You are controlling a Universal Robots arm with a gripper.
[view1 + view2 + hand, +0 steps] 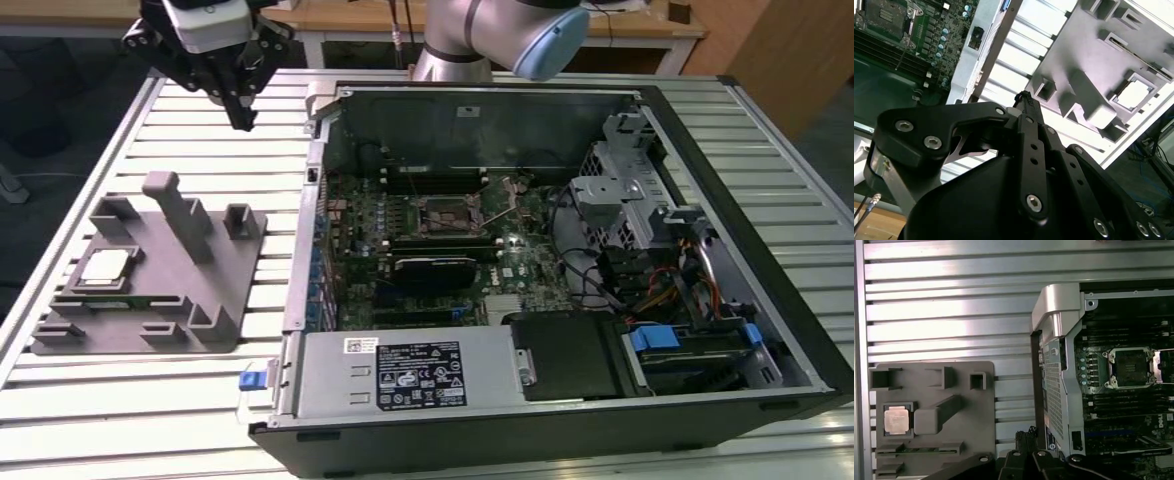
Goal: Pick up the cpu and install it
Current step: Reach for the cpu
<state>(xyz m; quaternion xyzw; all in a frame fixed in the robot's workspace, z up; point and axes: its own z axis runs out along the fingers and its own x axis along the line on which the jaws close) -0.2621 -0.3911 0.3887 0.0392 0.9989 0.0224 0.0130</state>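
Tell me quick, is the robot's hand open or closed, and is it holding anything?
Gripper: closed, fingers together, holding nothing. It hangs above the table, and the cpu lies in the gray holder.

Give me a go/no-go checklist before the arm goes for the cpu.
1. The cpu lies in the grey holder, top uncovered: ok.
2. The gripper carries nothing: ok.
3. Jaws open for a grasp: not ok, they are shut.
4. Gripper over the cpu: not ok, it hangs apart from the holder.
5. The socket is empty: ok.
6. Cpu corner mark matched to the socket: cannot tell.
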